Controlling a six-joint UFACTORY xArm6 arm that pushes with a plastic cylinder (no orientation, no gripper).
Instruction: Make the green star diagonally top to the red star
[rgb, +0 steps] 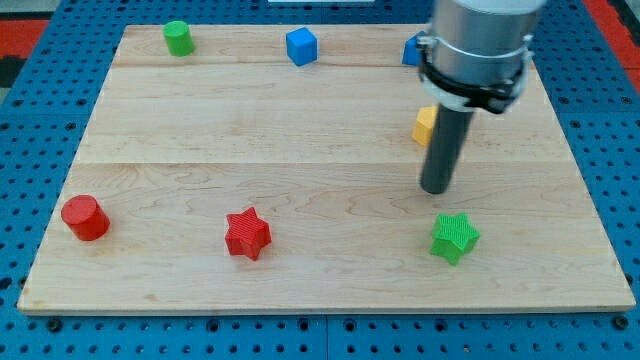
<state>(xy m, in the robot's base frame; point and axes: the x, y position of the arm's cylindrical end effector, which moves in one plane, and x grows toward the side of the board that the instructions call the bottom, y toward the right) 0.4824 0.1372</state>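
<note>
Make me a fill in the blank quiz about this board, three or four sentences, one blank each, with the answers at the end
My tip sits just above the ____ star in the view.
The red star lies to the view's ____ of that star.
The red cylinder sits near the board's ____ edge in the view.
The rod partly hides a ____ block behind it.

Missing words: green; left; left; yellow
</note>
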